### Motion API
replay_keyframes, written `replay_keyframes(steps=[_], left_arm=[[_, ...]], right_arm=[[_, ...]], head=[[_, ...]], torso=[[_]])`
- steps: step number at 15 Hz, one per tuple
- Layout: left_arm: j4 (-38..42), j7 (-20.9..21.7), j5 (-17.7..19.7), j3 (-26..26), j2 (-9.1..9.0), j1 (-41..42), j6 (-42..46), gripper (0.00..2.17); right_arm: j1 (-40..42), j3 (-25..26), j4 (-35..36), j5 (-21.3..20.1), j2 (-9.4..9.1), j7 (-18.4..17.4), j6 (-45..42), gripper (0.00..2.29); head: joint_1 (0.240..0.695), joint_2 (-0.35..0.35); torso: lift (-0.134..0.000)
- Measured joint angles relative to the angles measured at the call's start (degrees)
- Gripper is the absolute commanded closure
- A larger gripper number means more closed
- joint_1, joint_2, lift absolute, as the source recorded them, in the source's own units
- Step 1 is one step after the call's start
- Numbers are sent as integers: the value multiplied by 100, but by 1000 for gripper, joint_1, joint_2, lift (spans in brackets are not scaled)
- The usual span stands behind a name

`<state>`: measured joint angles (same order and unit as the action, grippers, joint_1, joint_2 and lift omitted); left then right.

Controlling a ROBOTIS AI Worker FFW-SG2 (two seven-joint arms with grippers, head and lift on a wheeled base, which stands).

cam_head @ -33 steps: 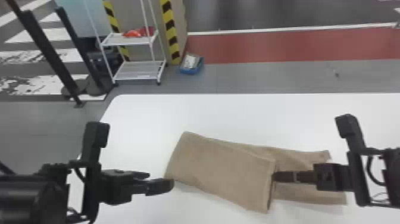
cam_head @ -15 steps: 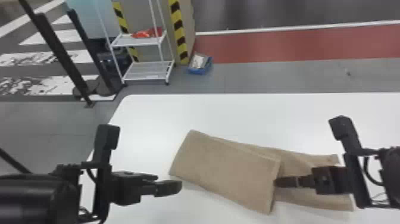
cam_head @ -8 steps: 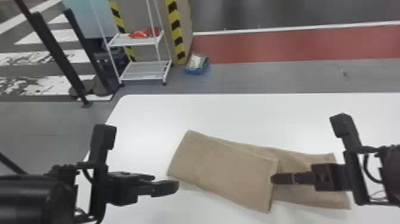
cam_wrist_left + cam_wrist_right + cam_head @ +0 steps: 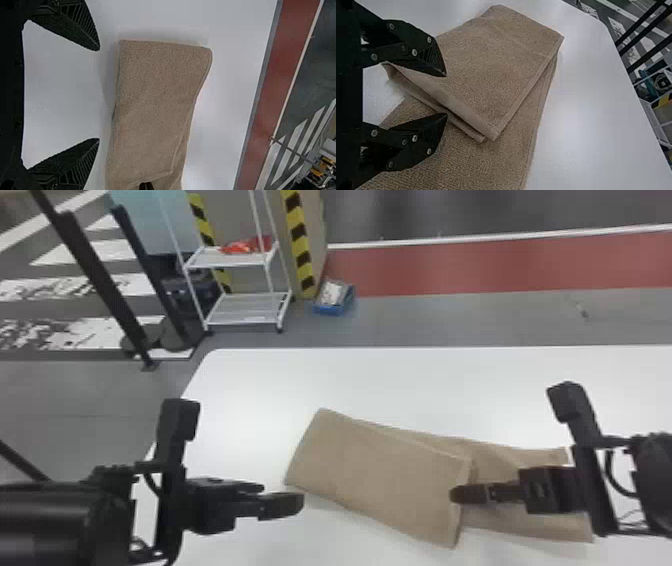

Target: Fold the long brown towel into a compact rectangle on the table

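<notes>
The brown towel (image 4: 380,475) lies on the white table, its left part folded over so that the flap's edge crosses the longer layer beneath, which extends right. My left gripper (image 4: 280,500) is beside the towel's left end; in the left wrist view that gripper (image 4: 97,95) stands open, the towel (image 4: 158,91) beyond its fingers and nothing between them. Over the flap's right edge is my right gripper (image 4: 462,494). In the right wrist view the same gripper (image 4: 445,95) is open, its fingertips around the flap's edge without closing on it, above the towel (image 4: 494,59).
The white table (image 4: 400,380) has its left edge running near my left arm. Beyond it on the floor stand a white wire shelf (image 4: 247,307) with a red item, a blue box (image 4: 334,302) and dark posts (image 4: 100,280).
In the head view the whole scene shifted slightly right. Both grippers stay at nearly the same places by the towel, whose fold looks unchanged.
</notes>
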<state>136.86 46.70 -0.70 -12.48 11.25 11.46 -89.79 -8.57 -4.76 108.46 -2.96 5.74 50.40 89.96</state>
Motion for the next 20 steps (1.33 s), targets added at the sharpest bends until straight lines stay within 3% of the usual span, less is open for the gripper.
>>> replay_keyframes(steps=[1, 3, 4, 5, 12, 14, 16, 20], left_arm=[[-1, 4, 0, 0, 0, 1, 0, 70], [-1, 6, 0, 0, 2, 11, 0, 70], [-1, 7, 0, 0, 7, 16, 0, 70], [-1, 8, 0, 0, 13, 24, 0, 70], [-1, 10, 0, -9, 35, 54, 0, 70], [11, 15, 7, -16, 35, 58, 0, 70], [18, 15, 9, -32, 35, 63, 0, 70], [21, 15, 33, -66, 35, 71, 0, 70]], right_arm=[[-13, -43, -14, -40, -7, -4, 0, 815], [-53, -91, -65, -90, -13, -4, 0, 829], [-65, -95, -86, -103, -13, -4, 0, 1055], [-71, -96, -98, -110, -13, -4, 0, 1116], [-77, 55, -105, -58, -24, -26, 0, 1109], [-103, 59, -105, -42, -28, -19, 0, 772], [-86, 35, -95, -40, -29, 15, 0, 768], [11, 65, 47, -34, -11, 38, 0, 529]], head=[[695, 194], [695, 196], [695, 196], [695, 195], [695, 188], [695, 189], [695, 193], [695, 196]], torso=[[-124], [-124], [-124], [-124], [-124], [-124], [-124], [-124]])
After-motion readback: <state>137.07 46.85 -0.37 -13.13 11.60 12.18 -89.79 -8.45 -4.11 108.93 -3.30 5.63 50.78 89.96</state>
